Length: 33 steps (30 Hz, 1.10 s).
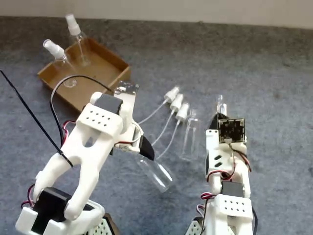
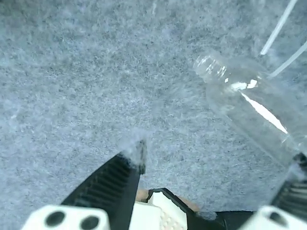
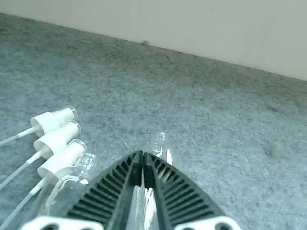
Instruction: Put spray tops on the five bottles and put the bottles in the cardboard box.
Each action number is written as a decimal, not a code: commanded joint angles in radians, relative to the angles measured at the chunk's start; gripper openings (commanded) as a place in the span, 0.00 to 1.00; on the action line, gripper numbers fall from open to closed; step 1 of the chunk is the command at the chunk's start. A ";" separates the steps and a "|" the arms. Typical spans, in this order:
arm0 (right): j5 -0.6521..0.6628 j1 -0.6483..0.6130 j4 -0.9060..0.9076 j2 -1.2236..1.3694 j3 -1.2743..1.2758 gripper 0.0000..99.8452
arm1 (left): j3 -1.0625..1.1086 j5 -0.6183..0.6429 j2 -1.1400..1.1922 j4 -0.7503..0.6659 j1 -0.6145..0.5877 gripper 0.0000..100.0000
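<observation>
We judge the task to be less than half done. In the cardboard box (image 1: 102,61) two bottles (image 1: 59,61) stand upright with spray tops already on them. The other three spray tops (image 1: 176,102) lie side by side on the grey carpet, their thin tubes pointing toward the left arm, and none of them is on a bottle.

We count three open bottles outside the box. One open bottle (image 1: 157,174) lies on its side just beside the left gripper (image 2: 216,158). This gripper's jaws are spread wide, and the bottle rests on the carpet close to one finger without being held. A second bottle (image 1: 190,128) lies next to the spray tops, between the two arms. The right gripper (image 3: 142,155) has its jaws pressed almost together, and the neck of a slim bottle (image 3: 160,141) shows just past the tips. Clear glass shows in the gap behind the tips, but this bottle lies on the carpet below and is not clamped.

The shiny thing (image 1: 126,89) seen by the near corner of the box is the left gripper's own camera board.

What is left, in our judgement, is to cap three bottles and carry each one into the box.
</observation>
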 commanded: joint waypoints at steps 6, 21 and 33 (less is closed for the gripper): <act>0.002 0.008 -0.027 -0.010 0.154 0.00 | 0.070 0.132 -0.004 -0.149 -0.021 0.39; 0.002 0.008 -0.027 -0.010 0.154 0.00 | 0.079 0.138 -0.005 -0.155 0.045 0.39; 0.002 0.008 -0.027 -0.010 0.154 0.00 | 0.102 0.138 -0.004 -0.155 0.087 0.39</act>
